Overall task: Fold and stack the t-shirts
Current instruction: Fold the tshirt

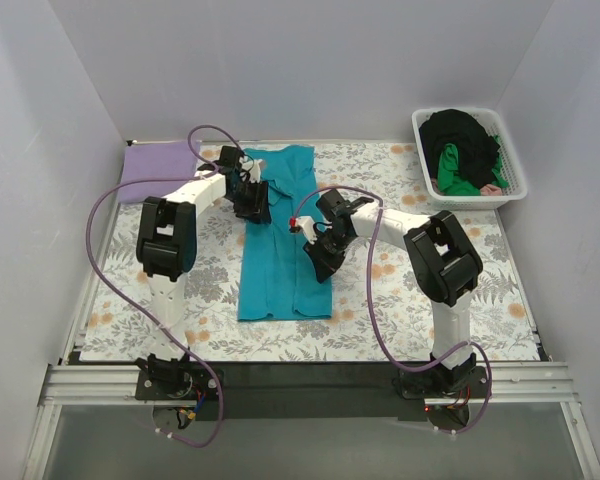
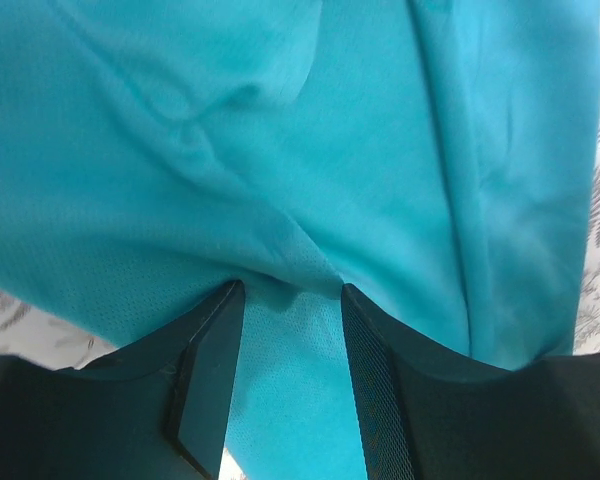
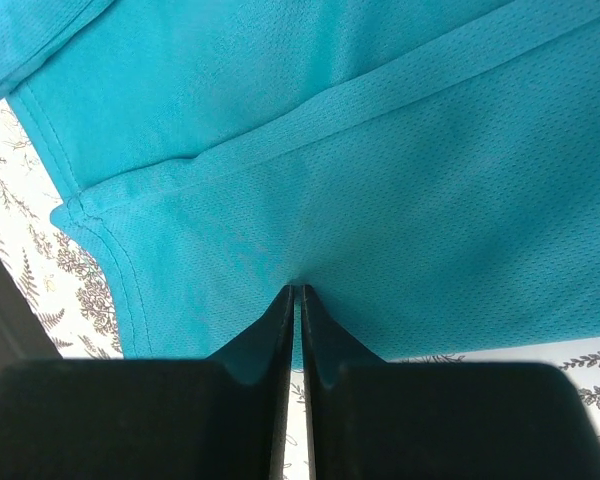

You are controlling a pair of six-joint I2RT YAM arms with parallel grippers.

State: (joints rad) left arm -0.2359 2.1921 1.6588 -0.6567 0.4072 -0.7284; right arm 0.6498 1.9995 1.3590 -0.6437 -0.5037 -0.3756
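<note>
The teal t-shirt [image 1: 280,250] lies as a long narrow strip down the middle of the table. My left gripper [image 1: 251,207] is at its upper left part; in the left wrist view this gripper [image 2: 290,290] is open, with teal cloth [image 2: 280,150] lying between and past the fingers [image 2: 208,370]. My right gripper [image 1: 321,266] is at the shirt's right edge; in the right wrist view it [image 3: 298,290] is shut, pinching the teal cloth [image 3: 380,150] near a stitched hem. A folded lavender t-shirt [image 1: 160,161] lies at the back left.
A white slatted basket [image 1: 513,165] at the back right holds a black t-shirt [image 1: 462,133] and a bright green one [image 1: 450,165]. The floral table cloth [image 1: 400,320] covers the table. White walls close in the left, back and right sides.
</note>
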